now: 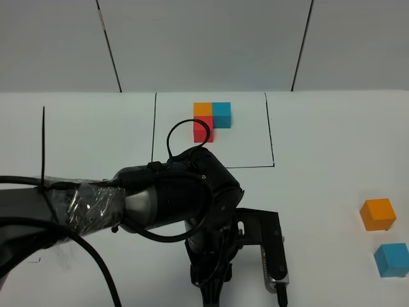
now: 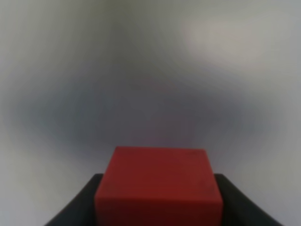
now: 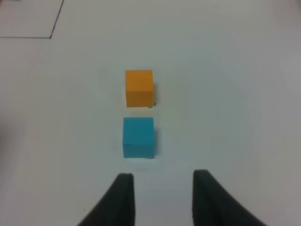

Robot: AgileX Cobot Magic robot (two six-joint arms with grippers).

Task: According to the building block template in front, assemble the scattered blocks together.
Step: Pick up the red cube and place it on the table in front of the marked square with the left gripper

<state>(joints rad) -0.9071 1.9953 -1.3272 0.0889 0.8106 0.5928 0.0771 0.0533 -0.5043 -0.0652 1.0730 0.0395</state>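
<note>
On the white tabletop (image 1: 77, 128), the black left gripper (image 2: 158, 181) is clamped on one loose red matte cube (image 2: 157, 193) at front centre. The right gripper (image 3: 163, 183) stands parted and empty near one orange cube (image 3: 139, 87) and one blue cube (image 3: 138, 136). One black-framed three-cube template (image 1: 211, 120) lies at the back, well apart.
</note>
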